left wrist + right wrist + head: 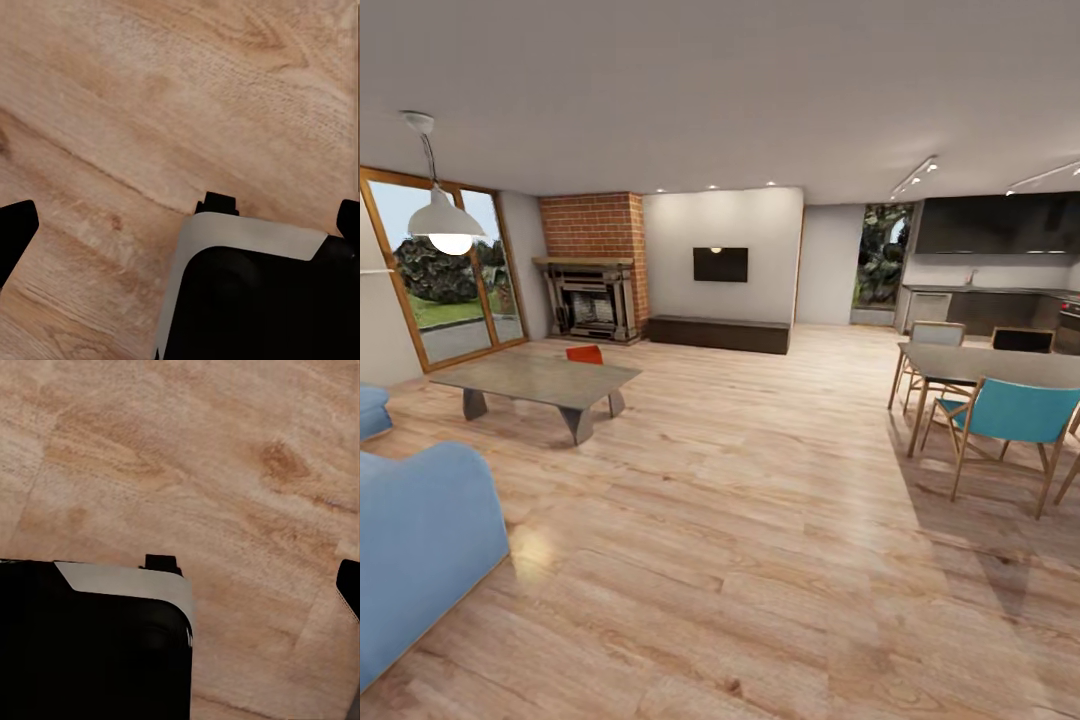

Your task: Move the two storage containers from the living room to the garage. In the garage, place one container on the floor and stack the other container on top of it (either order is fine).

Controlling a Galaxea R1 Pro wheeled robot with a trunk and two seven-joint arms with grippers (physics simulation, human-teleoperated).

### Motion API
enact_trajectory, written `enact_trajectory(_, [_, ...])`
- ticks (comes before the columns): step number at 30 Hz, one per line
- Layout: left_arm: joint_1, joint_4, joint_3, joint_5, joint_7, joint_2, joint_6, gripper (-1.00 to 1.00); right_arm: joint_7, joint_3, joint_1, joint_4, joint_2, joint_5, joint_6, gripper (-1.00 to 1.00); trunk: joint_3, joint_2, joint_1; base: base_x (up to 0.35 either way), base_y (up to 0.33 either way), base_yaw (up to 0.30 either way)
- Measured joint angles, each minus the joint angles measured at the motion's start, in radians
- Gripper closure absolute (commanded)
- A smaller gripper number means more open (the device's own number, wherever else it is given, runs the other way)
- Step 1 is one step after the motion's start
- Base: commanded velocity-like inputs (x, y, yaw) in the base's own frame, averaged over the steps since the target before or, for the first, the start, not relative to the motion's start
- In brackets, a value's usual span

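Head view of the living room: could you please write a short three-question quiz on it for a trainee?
1. True or false: the red-orange container lies beside the teal chair.
2. What hangs on the white wall to the right of the brick chimney? A) a dark screen B) a mirror C) a clock
3. Which surface do both wrist views look down on?

Key: 1. False; the red-orange container is by the coffee table. 2. A. 3. The wood-plank floor.
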Motion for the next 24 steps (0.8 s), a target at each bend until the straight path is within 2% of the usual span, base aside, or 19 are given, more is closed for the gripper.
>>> enact_trajectory(24, [0.0, 0.0, 0.0, 0.001, 0.0, 0.001, 0.001, -1.0, 0.0, 0.0, 0.0, 0.0, 0.0, 0.0, 0.0, -1.0, 0.0, 0.0, 0.0, 0.322, 0.0, 0.0])
